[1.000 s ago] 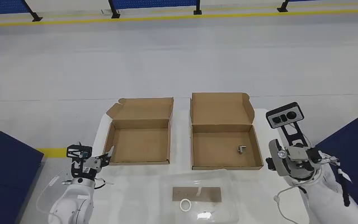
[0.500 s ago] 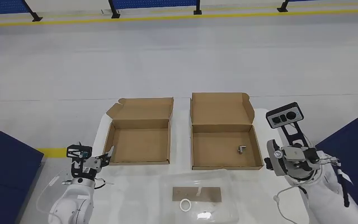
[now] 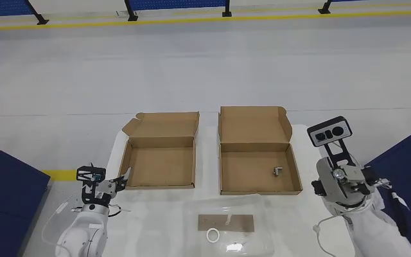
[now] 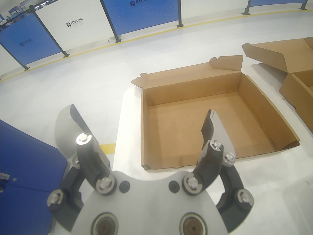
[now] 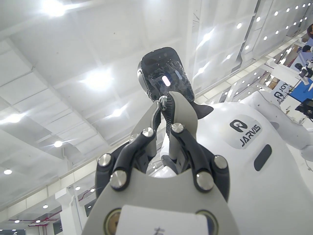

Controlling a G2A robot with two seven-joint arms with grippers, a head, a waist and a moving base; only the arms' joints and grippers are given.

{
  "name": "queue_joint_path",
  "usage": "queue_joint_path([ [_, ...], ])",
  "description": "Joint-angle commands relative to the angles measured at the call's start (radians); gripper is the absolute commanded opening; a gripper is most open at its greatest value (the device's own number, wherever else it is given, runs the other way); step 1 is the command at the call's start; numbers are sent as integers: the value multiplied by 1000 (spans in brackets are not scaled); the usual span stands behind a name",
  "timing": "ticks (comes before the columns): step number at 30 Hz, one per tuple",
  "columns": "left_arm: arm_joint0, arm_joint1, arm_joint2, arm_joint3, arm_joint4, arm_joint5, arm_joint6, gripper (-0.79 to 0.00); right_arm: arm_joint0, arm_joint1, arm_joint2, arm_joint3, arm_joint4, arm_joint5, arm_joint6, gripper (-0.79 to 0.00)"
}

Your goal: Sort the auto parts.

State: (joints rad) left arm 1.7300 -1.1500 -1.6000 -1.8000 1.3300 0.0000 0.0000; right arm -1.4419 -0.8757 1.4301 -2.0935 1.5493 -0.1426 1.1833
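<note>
Two open cardboard boxes stand side by side at mid-table. The left box [image 3: 160,166] [image 4: 207,123] holds nothing; the right box [image 3: 257,168] has a small metal bracket [image 3: 277,171] lying in it. My left gripper [image 3: 123,177] [image 4: 141,112] hangs open beside the left box's near left corner, with nothing between its fingers. My right gripper [image 5: 164,101] points up toward the ceiling, shut on a small metal part [image 5: 163,104] pinched at its fingertips. The right arm [image 3: 339,181] stands just right of the right box.
A clear plastic bag [image 3: 231,221] lies at the table's front centre with a white ring [image 3: 212,236] and a brown card strip [image 3: 225,223] in it. The right box's flap [image 4: 276,52] rises beside the left box.
The right arm has shifted slightly to the right and turned a little. The left arm and the boxes have not moved.
</note>
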Motion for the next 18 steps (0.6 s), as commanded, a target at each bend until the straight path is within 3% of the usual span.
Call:
queue_joint_path([
  [1, 0, 0, 0, 0, 0, 0, 0, 0, 1, -3, 3, 3, -22, 8, -5, -785],
  [9, 0, 0, 0, 0, 0, 0, 0, 0, -4, -13, 19, 6, -95, 33, -11, -785],
  [18, 0, 0, 0, 0, 0, 0, 0, 0, -16, -35, 17, 0, -2, 32, 4, -785],
])
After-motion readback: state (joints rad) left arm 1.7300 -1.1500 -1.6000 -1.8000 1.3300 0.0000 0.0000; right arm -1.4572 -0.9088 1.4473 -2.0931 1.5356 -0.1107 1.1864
